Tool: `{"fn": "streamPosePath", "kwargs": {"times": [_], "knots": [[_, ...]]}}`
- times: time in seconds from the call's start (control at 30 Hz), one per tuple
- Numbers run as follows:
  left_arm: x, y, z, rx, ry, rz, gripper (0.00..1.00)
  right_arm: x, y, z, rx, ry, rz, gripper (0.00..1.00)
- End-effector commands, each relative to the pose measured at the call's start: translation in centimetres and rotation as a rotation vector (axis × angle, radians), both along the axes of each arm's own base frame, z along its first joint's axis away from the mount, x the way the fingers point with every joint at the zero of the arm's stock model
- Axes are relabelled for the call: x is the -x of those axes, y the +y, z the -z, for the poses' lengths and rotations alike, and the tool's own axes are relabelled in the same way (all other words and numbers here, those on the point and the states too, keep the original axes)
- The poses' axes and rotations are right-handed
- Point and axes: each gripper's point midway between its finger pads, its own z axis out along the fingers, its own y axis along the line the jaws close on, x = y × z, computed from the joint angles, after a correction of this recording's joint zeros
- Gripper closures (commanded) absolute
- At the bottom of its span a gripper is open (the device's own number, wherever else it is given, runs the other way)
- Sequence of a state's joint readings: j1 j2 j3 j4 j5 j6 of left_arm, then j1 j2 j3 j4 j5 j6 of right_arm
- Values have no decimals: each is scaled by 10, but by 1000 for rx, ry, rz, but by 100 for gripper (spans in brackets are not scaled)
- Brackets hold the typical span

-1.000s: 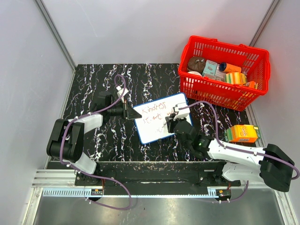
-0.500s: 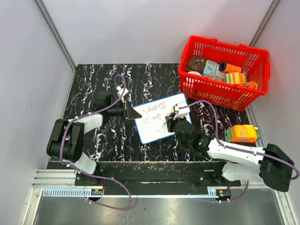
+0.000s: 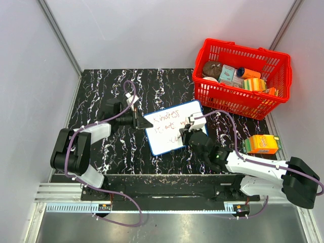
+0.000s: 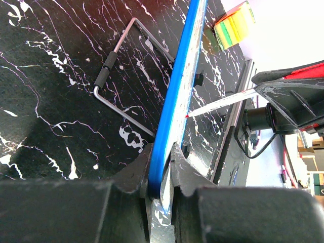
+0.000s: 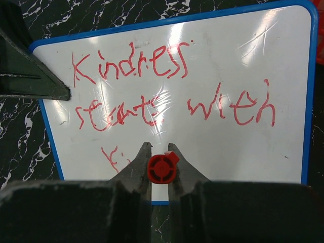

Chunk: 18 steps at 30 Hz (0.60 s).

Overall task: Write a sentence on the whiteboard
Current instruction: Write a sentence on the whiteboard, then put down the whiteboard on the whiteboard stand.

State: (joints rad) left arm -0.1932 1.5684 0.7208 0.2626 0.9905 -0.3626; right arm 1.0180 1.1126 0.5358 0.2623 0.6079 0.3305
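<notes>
Firmly, the left gripper (image 4: 161, 153) pinched the whiteboard's (image 4: 175, 96) edge. The right gripper (image 5: 159, 148) clamped a red marker (image 5: 162, 168) (tip on the board) — beside the sentence (image 5: 152, 66).

Black table (image 3: 101, 86) veined in white. Boxed in by plain pale walls (image 3: 167, 30) left, back and right; slim metal posts (image 3: 61, 39) in both back corners. Silver rail (image 3: 61, 195) along near edge, grey ledge (image 3: 167, 228) below. Even, soft light; faint sheen on ledge.

Bright overhead light; glare streaks on whiteboard (image 5: 177, 96); wrist-view foreground blurred, dark
</notes>
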Motion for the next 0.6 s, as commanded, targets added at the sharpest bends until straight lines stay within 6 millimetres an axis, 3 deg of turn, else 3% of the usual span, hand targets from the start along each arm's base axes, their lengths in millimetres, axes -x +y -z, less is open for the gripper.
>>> {"fn": "streamPosePath", "kwargs": {"times": [0.0,0.1,0.33,0.43,0.57], "knots": [[-41,30,42,-240,-128,-170,100,0,-7,4,9,14,19,100],[-41,30,42,-241,-128,-172,100,0,-11,-3,1,-5,26,100],[-43,31,41,-250,-132,-180,100,8,-29,-69,-141,-133,28,100],[-43,31,41,-253,-133,-178,93,10,-40,-84,-160,-161,48,100],[-43,29,40,-265,-148,-176,73,13,-50,-94,-159,-175,68,100]]}}
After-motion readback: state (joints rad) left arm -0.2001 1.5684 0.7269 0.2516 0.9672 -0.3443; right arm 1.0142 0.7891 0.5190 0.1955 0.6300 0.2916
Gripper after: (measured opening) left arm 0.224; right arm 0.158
